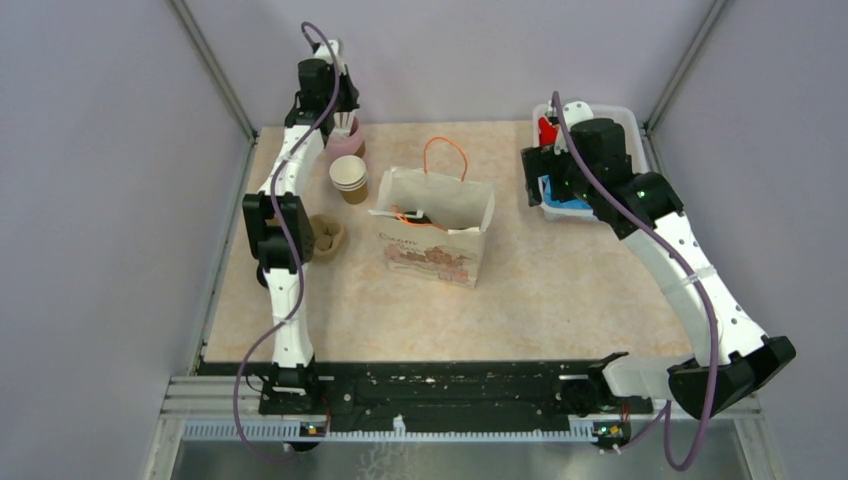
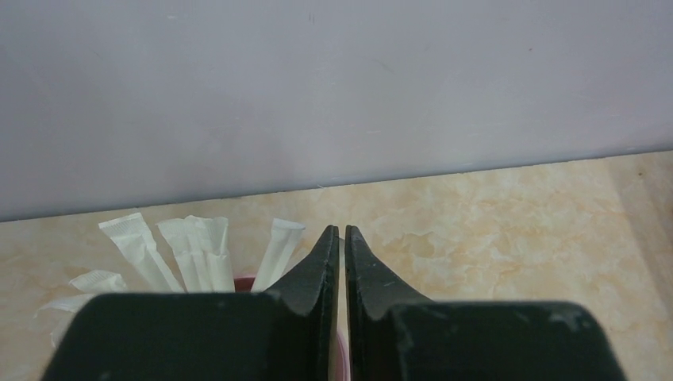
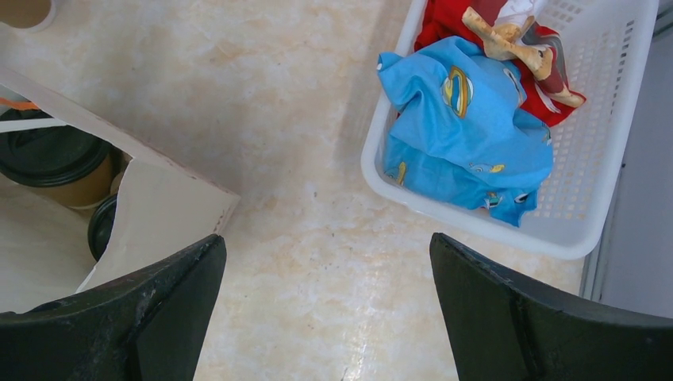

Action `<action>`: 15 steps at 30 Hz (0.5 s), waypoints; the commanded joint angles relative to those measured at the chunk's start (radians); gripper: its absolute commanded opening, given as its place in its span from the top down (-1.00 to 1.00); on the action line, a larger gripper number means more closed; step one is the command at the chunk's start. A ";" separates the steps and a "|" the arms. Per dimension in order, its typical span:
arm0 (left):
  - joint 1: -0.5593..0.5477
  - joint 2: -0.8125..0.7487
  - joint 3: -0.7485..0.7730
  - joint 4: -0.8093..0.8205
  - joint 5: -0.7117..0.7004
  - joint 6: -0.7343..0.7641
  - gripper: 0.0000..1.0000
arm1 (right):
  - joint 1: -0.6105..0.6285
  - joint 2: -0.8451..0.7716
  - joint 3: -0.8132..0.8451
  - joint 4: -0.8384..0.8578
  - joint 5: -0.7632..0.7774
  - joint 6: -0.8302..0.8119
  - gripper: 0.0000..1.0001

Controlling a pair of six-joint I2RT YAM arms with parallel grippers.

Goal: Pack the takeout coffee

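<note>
Left pincer (image 2: 342,238) pinched down to a thin slit, nothing between the tips. Just under and left of it, white wrapped straws (image 2: 190,250) standing in a pink cup (image 1: 347,148); beyond the tips, bare table (image 2: 516,214) and the wall. Right pincer (image 3: 325,242) spread wide, gripping nothing, hanging over the marbled table. Off its left finger, the paper bag (image 3: 159,210), mouth up. Inside it, first coffee cup (image 3: 51,155), brown with a black lid, in plain sight; second coffee cup (image 3: 101,226) nearer that finger, only part of its black lid showing past the bag wall. Ahead and right of this pincer, a white basket (image 3: 611,143) with a blue printed item (image 3: 468,135) and something red (image 3: 444,24). Seen from above, lidless cup stack (image 1: 350,180) between the left pincer and the bag
</note>
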 commanded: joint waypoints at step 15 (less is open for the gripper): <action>-0.010 -0.142 0.032 0.017 -0.030 0.119 1.00 | -0.013 -0.094 0.000 0.054 -0.027 0.037 -0.97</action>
